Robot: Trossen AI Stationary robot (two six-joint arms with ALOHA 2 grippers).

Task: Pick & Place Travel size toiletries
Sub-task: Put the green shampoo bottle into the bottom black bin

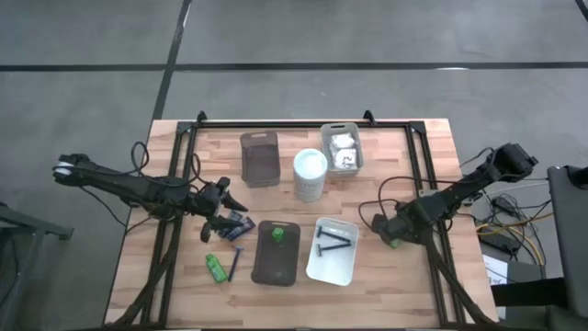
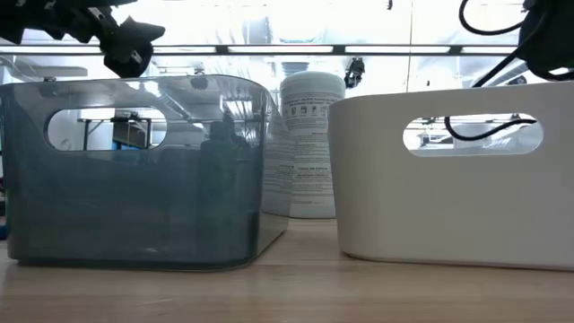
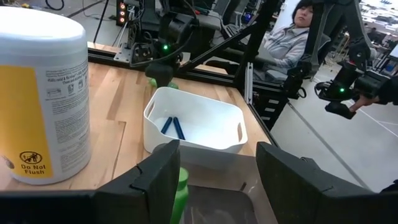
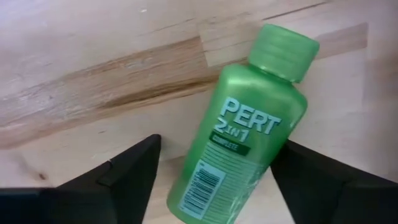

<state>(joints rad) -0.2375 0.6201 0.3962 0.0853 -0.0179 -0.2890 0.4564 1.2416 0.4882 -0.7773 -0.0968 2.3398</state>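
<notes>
Right gripper [image 4: 214, 177], fingers spread, straddling a green bottle [image 4: 245, 130] lying on the table [image 1: 404, 285] beside the white tray [image 1: 333, 262]. Left gripper [image 1: 223, 213], released, beside the grey tray [image 1: 276, 262].

We see a grey floor [image 1: 303, 32] around the wooden table [image 1: 404, 294], crossed by dark seams that meet above the table's far edge. To one side sits a grey cabinet [image 1: 570, 239] with loose cables [image 1: 501, 221] beside it. Beyond the table, a person [image 3: 292, 37] in a light grey top sits among black metal frames [image 3: 249, 37] (the floor there looks pale and smooth). Bright ceiling light [image 2: 269, 22] washes the room behind.
</notes>
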